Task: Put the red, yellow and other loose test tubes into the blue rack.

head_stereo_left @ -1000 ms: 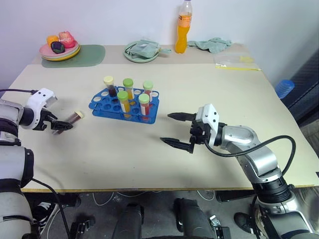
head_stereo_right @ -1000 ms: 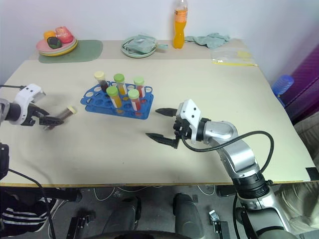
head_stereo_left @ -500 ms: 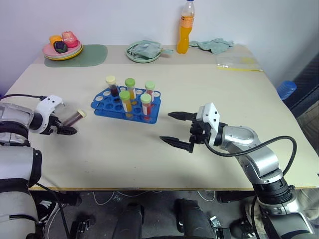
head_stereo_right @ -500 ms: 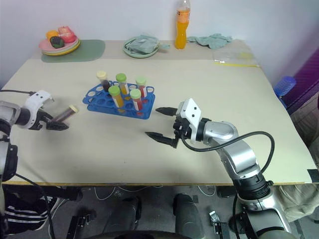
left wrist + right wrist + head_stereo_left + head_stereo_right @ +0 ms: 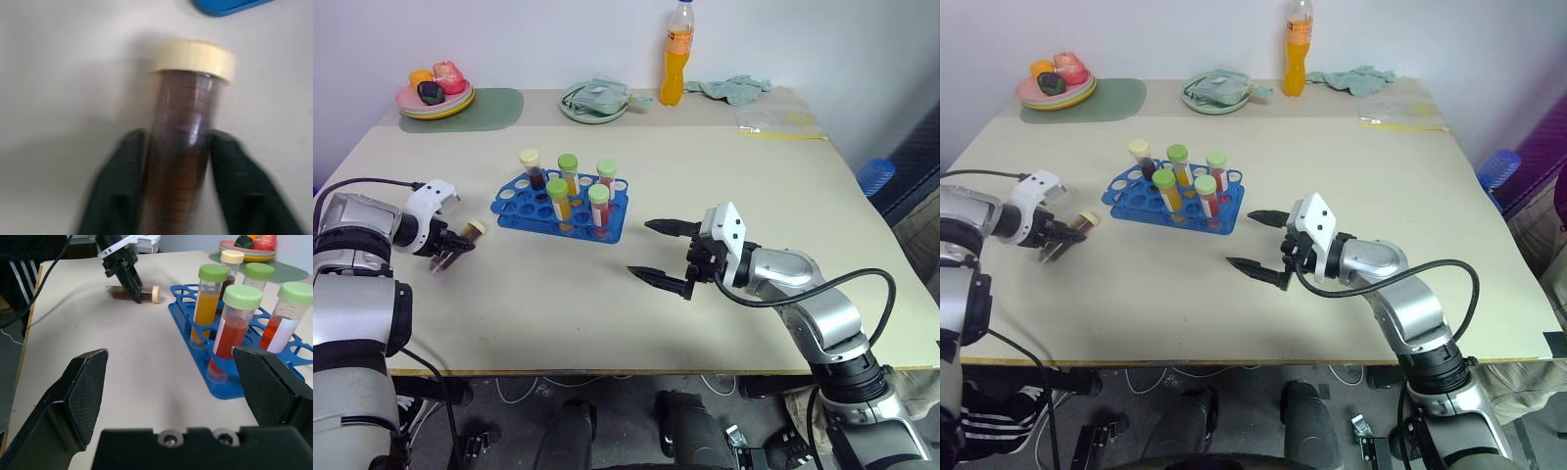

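The table (image 5: 607,323) carried the blue rack (image 5: 560,206), which held five capped tubes upright. The right gripper (image 5: 663,254) hovered over the table just right of the rack, its fingers spread wide and empty. Left of the rack, the left gripper (image 5: 453,247) pinched the maroon tube (image 5: 183,147) with the cream cap, which lay low over the tabletop.

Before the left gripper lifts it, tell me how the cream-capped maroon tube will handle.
The maroon tube looks smooth and round, so it may slip between the left gripper's fingers, which are shut on its body. It lies flat on the table and would probably roll if released. Mostly full of liquid, it likely feels weighty for its size.
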{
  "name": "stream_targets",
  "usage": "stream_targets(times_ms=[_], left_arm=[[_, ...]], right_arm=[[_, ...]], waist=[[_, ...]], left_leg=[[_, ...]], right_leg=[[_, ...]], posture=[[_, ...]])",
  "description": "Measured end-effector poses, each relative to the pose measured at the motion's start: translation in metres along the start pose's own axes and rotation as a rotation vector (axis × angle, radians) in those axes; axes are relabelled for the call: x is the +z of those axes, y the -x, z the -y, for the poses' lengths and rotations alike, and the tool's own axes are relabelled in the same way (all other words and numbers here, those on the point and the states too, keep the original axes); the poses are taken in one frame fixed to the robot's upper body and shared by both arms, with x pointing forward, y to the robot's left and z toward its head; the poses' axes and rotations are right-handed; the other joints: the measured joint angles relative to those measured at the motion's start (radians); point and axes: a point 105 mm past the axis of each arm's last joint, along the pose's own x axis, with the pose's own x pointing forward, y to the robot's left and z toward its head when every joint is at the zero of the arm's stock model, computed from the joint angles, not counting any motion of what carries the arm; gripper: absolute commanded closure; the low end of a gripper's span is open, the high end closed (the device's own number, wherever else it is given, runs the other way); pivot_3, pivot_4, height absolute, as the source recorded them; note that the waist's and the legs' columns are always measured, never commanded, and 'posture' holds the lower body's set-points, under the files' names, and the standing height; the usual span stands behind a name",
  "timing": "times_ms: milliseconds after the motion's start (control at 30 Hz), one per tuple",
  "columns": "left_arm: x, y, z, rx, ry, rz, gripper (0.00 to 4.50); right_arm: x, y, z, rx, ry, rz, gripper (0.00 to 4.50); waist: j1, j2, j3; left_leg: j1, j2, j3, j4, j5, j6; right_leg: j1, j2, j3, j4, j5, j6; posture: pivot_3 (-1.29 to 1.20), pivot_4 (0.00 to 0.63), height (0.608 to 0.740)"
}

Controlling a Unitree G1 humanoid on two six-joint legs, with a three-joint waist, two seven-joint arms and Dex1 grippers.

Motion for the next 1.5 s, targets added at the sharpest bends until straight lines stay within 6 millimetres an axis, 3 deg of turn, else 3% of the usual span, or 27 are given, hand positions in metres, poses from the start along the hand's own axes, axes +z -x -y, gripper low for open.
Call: stream_targets(times_ms=[233,400,600,700,800,1033,1233,1500], left_arm=[[-0.007,0.006,0.002,-0.053,0.038,-0.016,3.71],[-0.002,0.024,-0.005,-0.068,0.072,0.109,3.71],[0.026,0.048,-0.017,0.013,0.065,0.515,3.71],[0.047,0.061,0.001,0.026,0.021,0.806,3.71],[0.055,0.064,0.021,0.073,-0.068,0.997,3.71],[0.062,0.047,0.054,0.231,-0.059,1.233,3.71],[0.067,0.045,0.056,0.361,-0.081,1.323,3.71],[0.083,0.007,0.078,0.299,-0.083,1.332,3.71]], right_arm=[[0.000,0.000,0.001,-0.006,0.002,0.001,0.00],[0.001,0.000,0.000,-0.005,0.006,0.004,0.00],[-0.003,0.003,-0.002,0.009,0.000,-0.003,0.00],[-0.003,0.005,-0.002,0.018,0.001,-0.004,0.00],[-0.003,0.004,-0.002,0.027,0.003,-0.002,0.00],[0.000,0.002,0.002,0.037,0.012,0.005,0.00],[-0.001,0.003,0.003,0.031,0.008,0.001,0.00],[-0.002,0.003,0.005,0.009,0.004,0.000,0.00]], waist=[[-0.003,0.000,0.000],[-0.016,0.000,0.000],[-0.022,0.000,0.000],[-0.021,0.000,0.000],[-0.017,0.000,0.000],[-0.004,-0.001,-0.001],[0.005,0.000,-0.001],[0.002,-0.001,-0.001]], left_leg=[[0.000,0.000,0.000,0.000,0.000,0.000],[0.000,0.000,0.000,0.000,0.000,0.000],[0.000,0.000,-0.001,0.000,0.000,0.000],[0.000,0.000,0.000,0.000,0.000,0.000],[0.001,0.000,0.000,0.001,0.000,0.000],[0.001,-0.001,0.001,0.001,0.000,0.000],[0.001,-0.001,0.001,0.002,0.000,0.000],[0.002,-0.002,0.000,0.002,0.000,0.000]], right_leg=[[0.000,0.000,0.000,0.000,0.000,0.000],[0.000,0.000,0.000,0.000,0.000,0.000],[0.000,-0.001,0.000,0.001,0.002,-0.003],[0.000,-0.003,0.000,0.001,0.002,-0.003],[0.000,-0.003,0.000,0.001,0.002,-0.003],[0.001,-0.003,0.000,0.000,0.003,-0.004],[0.002,-0.003,0.000,0.000,0.003,-0.004],[0.003,-0.003,0.000,-0.001,0.003,-0.003]], posture=[[0.00,0.150,0.740],[0.00,0.150,0.740],[0.00,0.150,0.740],[0.00,0.150,0.740],[0.00,0.150,0.740],[0.00,0.150,0.740],[0.00,0.150,0.740],[0.00,0.150,0.740]])
